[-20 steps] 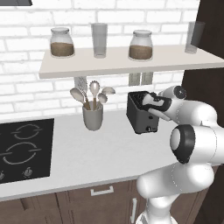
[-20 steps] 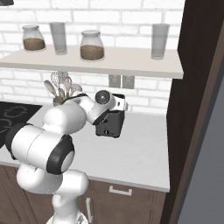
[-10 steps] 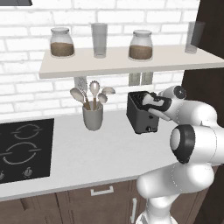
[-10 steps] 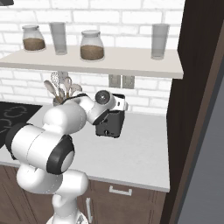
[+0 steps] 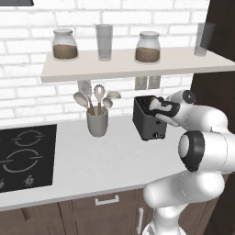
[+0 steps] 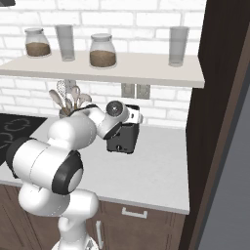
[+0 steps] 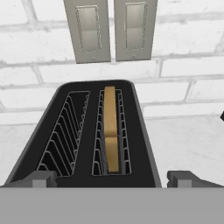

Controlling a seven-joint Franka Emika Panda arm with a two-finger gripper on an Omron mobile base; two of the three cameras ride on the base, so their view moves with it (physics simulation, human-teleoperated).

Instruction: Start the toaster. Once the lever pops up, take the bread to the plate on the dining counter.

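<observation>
Tool over toaster, bread in right-hand slot.

You have the tool poised just above the toaster, its tips spread wide apart and gripping nothing. In the hand view the bread stands on edge in the right slot; the left slot holds bare wire racks. The toaster sits on the grey tabletop near the brick wall. Beside it, a grey cup holds spoons (pale heads up). The shelf carries two jars with brown fill.
</observation>
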